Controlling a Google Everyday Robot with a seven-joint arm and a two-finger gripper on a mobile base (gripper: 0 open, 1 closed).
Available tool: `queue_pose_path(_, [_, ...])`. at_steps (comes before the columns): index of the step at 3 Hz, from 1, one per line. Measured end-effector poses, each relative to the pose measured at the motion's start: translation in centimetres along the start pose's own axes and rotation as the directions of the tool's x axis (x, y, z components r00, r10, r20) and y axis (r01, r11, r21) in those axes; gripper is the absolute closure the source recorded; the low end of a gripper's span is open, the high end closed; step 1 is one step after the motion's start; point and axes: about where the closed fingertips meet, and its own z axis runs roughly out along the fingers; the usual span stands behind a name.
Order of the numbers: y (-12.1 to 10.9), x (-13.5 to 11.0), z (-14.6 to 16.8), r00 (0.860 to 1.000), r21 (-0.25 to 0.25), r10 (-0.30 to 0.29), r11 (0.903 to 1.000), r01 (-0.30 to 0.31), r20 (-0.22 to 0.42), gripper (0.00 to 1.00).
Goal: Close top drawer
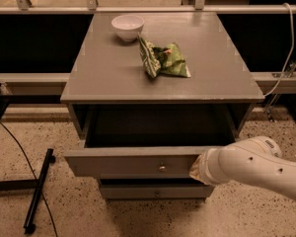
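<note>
The top drawer (pixel 128 163) of the grey cabinet stands pulled out toward me, its dark inside open to view and looking empty. Its flat front has a small round metal knob (pixel 162 168) at the centre. My white arm (pixel 256 169) reaches in from the lower right. The gripper (pixel 196 169) is at the right end of the drawer front, close against it. Its fingers are hidden behind the wrist.
On the cabinet top (pixel 108 68) stand a white bowl (pixel 128 26) and a crumpled green snack bag (pixel 165 60). A lower drawer front (pixel 155 191) shows below. A black stand leg (pixel 37 191) and cable lie on the speckled floor at left. A rail runs behind.
</note>
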Motion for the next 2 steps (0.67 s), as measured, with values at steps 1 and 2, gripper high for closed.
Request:
queue_pose_path(1, [-2.7, -0.1, 1.2, 0.999, 0.048, 0.010, 0.9988, -0.012, 0.036, 1.00])
queue_pose_path(2, [-5.2, -0.7, 2.2, 0.995, 0.071, 0.008, 0.9973, -0.015, 0.098, 1.00])
